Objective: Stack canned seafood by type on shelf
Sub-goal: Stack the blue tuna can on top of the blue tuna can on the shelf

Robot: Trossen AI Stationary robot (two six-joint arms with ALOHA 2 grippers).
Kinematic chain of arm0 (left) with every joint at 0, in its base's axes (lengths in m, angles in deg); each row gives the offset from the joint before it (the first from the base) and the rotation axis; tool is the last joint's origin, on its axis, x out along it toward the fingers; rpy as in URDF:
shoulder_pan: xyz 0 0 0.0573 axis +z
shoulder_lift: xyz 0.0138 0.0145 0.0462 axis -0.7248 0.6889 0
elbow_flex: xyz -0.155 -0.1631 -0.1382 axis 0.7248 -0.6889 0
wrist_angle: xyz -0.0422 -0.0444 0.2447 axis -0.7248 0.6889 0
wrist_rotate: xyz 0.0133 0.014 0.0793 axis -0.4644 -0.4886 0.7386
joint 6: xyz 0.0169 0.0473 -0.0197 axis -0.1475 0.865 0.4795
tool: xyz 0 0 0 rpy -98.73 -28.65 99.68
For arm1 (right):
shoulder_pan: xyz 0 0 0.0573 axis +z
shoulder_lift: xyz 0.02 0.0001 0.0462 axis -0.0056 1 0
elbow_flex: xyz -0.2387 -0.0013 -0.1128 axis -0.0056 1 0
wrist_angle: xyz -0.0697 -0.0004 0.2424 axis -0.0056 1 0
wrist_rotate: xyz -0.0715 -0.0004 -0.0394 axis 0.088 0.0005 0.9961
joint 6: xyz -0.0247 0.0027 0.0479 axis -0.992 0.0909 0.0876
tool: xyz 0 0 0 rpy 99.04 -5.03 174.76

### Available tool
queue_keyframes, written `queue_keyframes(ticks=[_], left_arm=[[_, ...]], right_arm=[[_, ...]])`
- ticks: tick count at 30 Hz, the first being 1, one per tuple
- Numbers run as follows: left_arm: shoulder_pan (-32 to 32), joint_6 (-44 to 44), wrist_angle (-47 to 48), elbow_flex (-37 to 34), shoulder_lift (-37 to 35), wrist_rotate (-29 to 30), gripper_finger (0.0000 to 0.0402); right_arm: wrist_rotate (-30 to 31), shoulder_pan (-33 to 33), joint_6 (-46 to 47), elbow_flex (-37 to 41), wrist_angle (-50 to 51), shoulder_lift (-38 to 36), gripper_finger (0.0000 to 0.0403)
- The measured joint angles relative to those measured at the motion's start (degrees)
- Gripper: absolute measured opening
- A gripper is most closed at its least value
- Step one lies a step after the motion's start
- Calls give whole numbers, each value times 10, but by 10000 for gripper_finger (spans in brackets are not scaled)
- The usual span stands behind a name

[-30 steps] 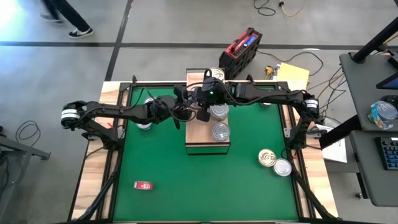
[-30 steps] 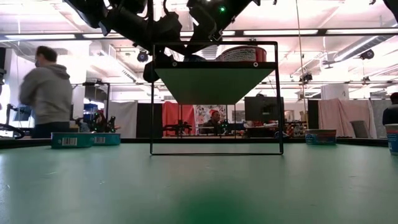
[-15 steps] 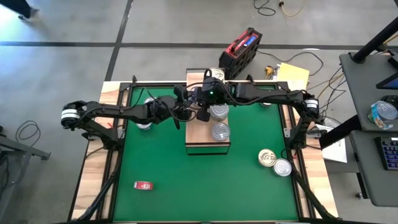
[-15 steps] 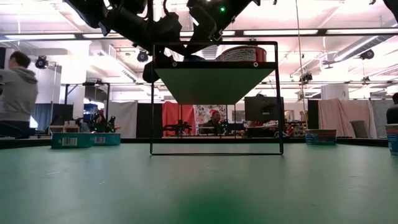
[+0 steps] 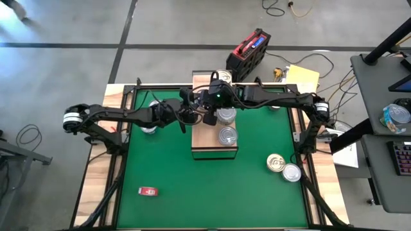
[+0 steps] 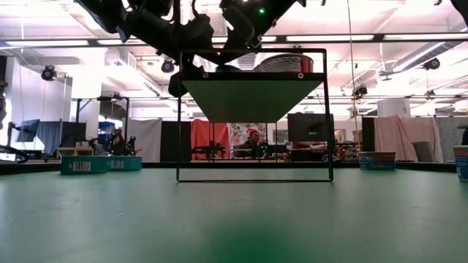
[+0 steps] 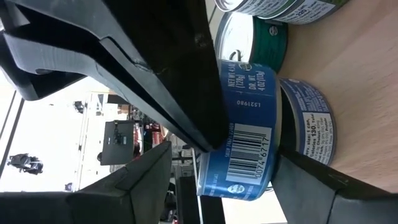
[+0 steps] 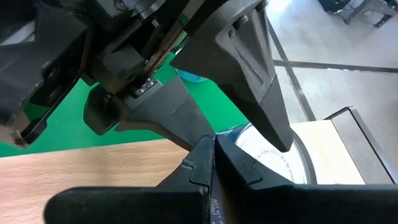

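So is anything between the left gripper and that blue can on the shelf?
Nothing visible. The left gripper is right around the blue can on the shelf; the shut right gripper sits by its lid, not between.

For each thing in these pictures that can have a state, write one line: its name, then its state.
Left end effector: at the shelf's left edge, fingers either side of a blue-labelled can.
Right end effector: shut, over the shelf, holding nothing visible.
Blue-labelled can: stacked on another can.
Shelf: bearing sealed cans.
Gold-lidded can: on the mat, sealed.
Silver-lidded can: on the mat beside it, sealed.
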Motion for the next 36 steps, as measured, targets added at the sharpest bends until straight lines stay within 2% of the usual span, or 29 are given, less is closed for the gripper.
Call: queue_keyframes(ticks=[14, 19, 29, 36], left_arm=[[1, 1, -1, 0, 0, 6, 240], [1, 15, -3, 0, 0, 35, 240], [0, 4, -3, 0, 0, 34, 240], [-1, 1, -3, 0, 0, 9, 240]], right_arm=[[0, 0, 2, 25, -28, 0, 9], [0, 0, 5, 25, -28, 0, 9], [1, 0, 15, 25, -27, 0, 9], [0, 0, 9, 25, -48, 0, 9]])
